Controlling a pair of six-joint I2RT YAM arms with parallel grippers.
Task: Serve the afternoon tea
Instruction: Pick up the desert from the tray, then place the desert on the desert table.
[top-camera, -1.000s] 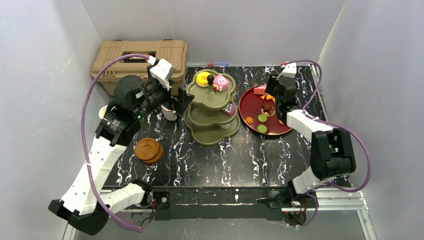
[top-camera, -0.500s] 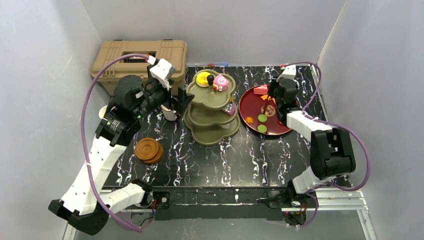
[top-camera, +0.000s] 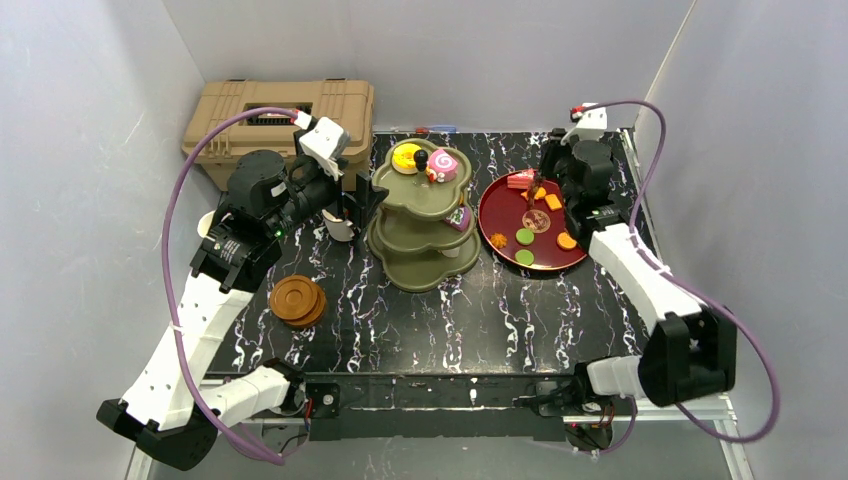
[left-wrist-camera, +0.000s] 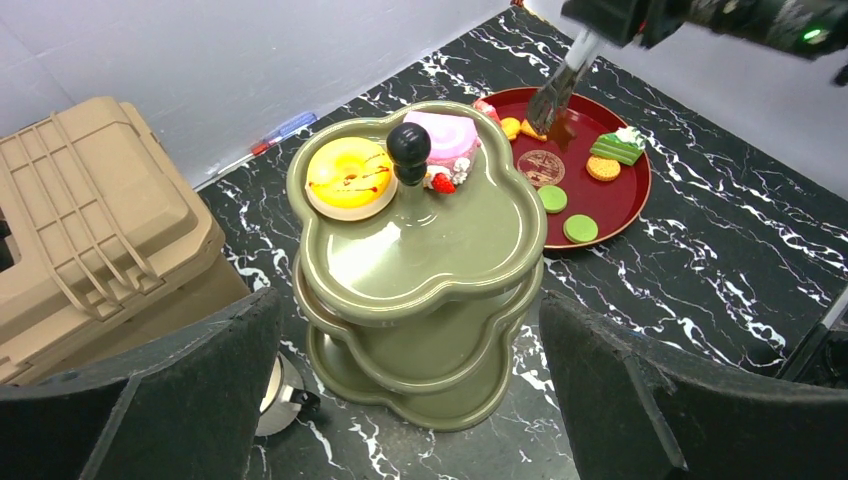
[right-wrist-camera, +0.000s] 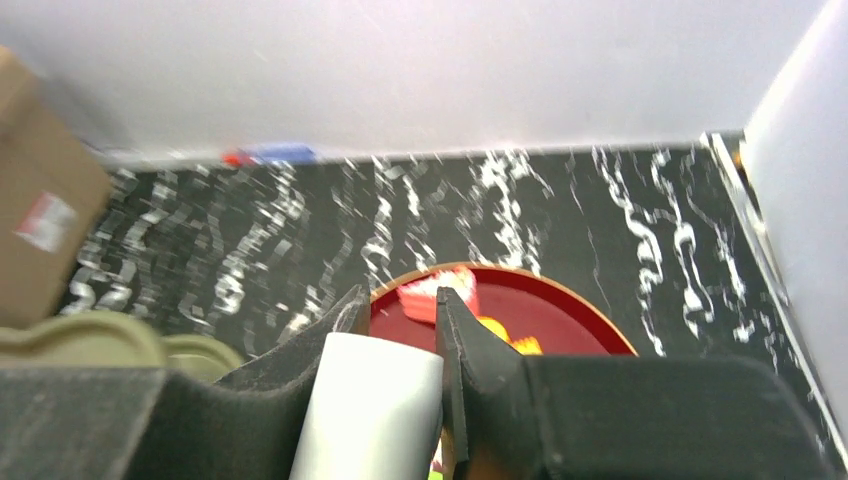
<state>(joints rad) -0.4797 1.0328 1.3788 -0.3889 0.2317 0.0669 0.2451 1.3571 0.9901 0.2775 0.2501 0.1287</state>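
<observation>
The right jaws grip a serving tool above the red plate (top-camera: 500, 215). The left jaws hang released beside the stand (left-wrist-camera: 430, 250) on the counter (top-camera: 450, 320), pastries (left-wrist-camera: 348, 178) on its top tier.

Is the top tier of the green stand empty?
No, the top tier of the green stand holds a yellow doughnut and a pink swirl cake beside its black knob.

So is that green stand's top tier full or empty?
Partly full: the top tier holds a yellow doughnut and a pink roll; much is bare.
</observation>
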